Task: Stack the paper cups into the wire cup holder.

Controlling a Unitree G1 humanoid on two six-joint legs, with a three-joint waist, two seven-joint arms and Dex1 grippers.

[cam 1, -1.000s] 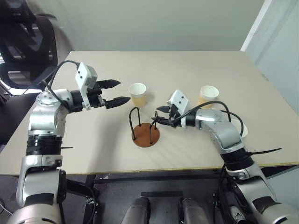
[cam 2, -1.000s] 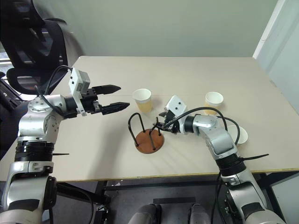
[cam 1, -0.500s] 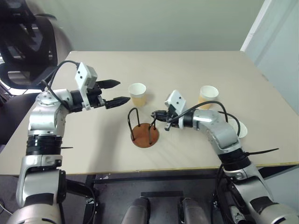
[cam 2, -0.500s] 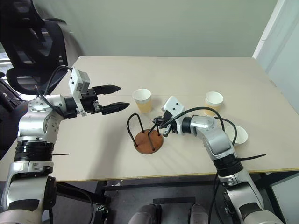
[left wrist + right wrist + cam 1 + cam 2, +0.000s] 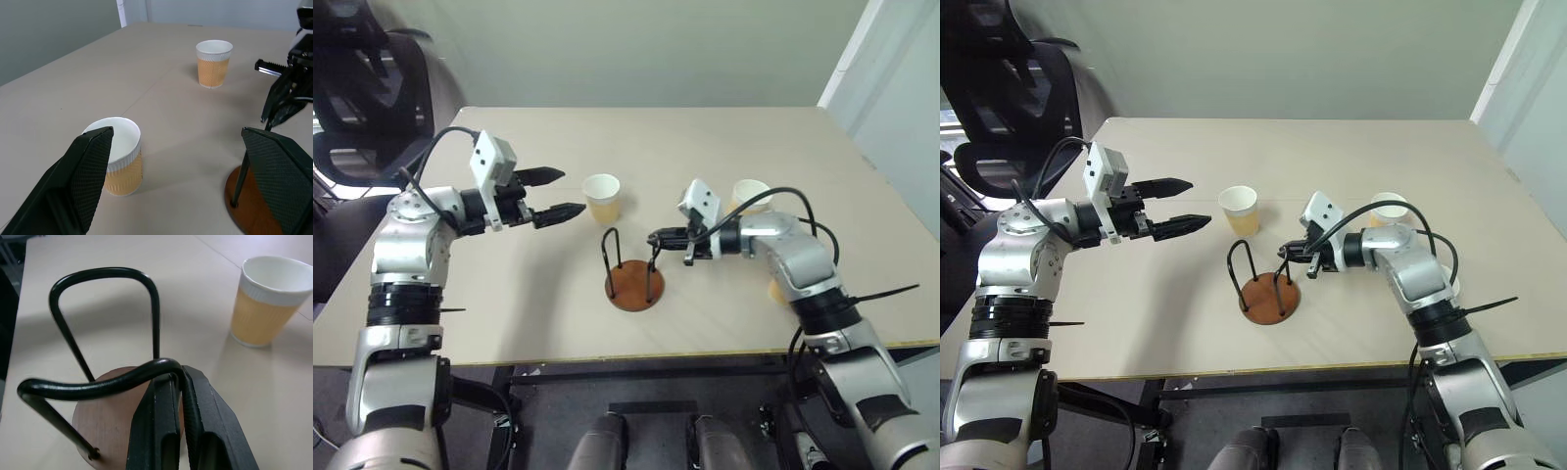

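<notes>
The wire cup holder [image 5: 634, 288], a brown disc with two black wire loops, stands mid-table. My right gripper [image 5: 656, 238] is shut on the top of the loop nearer to it, and the right wrist view shows its fingers [image 5: 164, 421] pinching that wire. One paper cup [image 5: 601, 196] stands upright behind the holder. A second cup [image 5: 749, 194] is behind my right forearm. A third cup [image 5: 773, 290] peeks out from under that arm. My left gripper [image 5: 571, 192] hovers open and empty left of the first cup [image 5: 119, 154].
The beige table [image 5: 509, 294] has bare surface in front of and left of the holder. A black office chair [image 5: 362, 108] stands beyond the table's left corner. The table's front edge runs just below the holder.
My right gripper closed on the holder's wire loop and pulled the holder a little to the right, turning it slightly. The left arm stayed still.
</notes>
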